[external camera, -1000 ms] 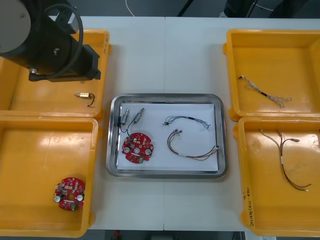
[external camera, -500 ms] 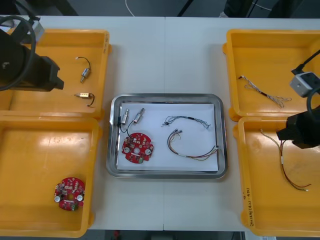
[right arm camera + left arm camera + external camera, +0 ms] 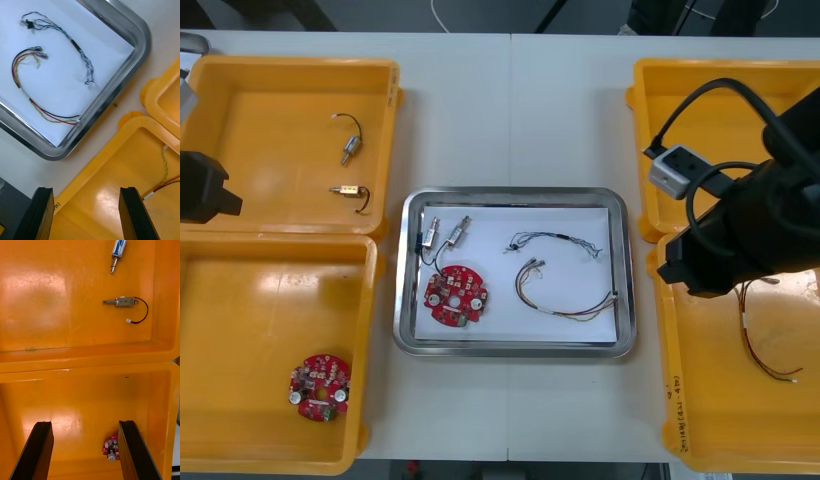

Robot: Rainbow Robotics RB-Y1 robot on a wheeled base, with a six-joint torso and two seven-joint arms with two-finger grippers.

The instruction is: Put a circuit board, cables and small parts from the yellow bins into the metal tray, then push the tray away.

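My right claw hung wide beside the metal tray, left claw wide too. I judged the tray stiff and slick, best shoved at its near rim.

Bright, even light fell from above on the table. Glare streaked the metal tray along its rim at centre frame, and soft white sheen pooled on the yellow bins at left.
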